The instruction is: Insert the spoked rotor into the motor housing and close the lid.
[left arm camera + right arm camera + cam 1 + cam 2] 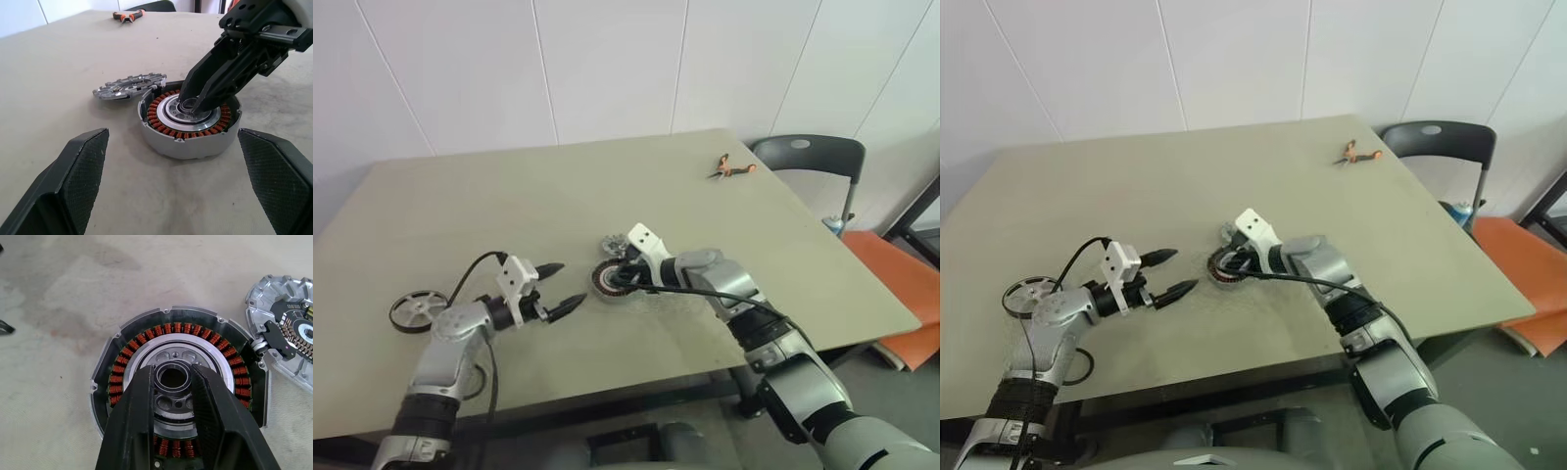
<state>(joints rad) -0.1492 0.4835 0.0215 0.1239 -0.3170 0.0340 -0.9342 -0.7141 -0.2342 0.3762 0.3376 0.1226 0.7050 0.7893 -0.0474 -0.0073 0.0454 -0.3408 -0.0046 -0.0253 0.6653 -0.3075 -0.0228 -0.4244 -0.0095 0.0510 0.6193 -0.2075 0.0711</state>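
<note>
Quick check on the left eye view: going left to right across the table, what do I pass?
Spoked rotor → left pincer, open → motor housing with the right pincer on its hub → pliers at the far right edge of the table.

Table (558,196): matt beige top, faintly mottled, scuffed. Motor housing (188,139): pale grey matt metal shell; glossy copper-coloured wire windings; smooth machined silvery ring around dark hub. Lid (129,86): bare grey metal, dull sheen, ridged edge. Right gripper (172,382) fingers: black matt plastic. Left gripper (171,186) pads (80,176): black, finely textured. Spoked rotor (416,311): black rim, silvery spokes. Pliers (732,168): orange grips, look plastic.
</note>
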